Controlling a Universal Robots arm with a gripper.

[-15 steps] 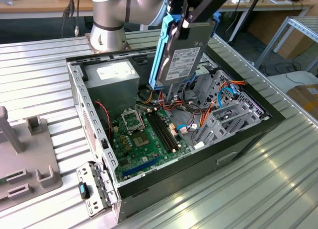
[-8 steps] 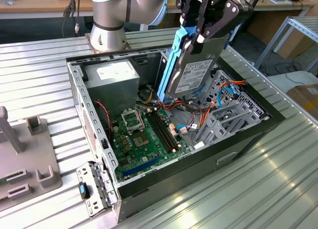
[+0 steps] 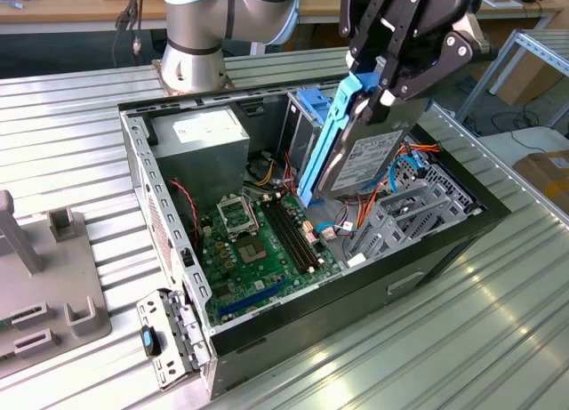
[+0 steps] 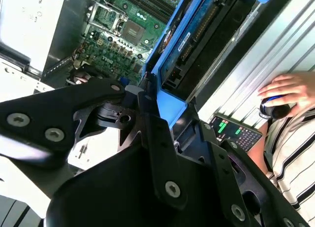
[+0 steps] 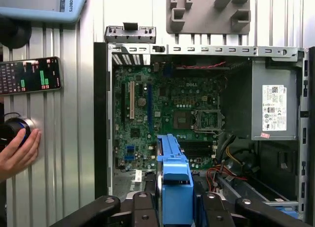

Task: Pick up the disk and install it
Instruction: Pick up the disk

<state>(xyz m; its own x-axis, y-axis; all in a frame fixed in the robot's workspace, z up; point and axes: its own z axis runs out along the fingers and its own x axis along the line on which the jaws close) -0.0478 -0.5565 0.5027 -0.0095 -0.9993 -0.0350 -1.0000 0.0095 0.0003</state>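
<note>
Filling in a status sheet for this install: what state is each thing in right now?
computer case, lying on its side, panel off, inside exposed.
gripper, shut on the disk.
disk, held on edge, tilted, over the computer case, not yet installed.
phone, screen lit.
person's hand, cupped on a round knob.

The disk (image 3: 356, 161) hangs above the computer case (image 3: 444, 250); its upper end is hidden between the clamped fingers of the tool (image 3: 380, 83), itself cut off by the picture's edge. Beside the case, in the second wrist view, a hand (image 4: 289, 90) covers much of a dark knob (image 4: 275, 110).
</note>
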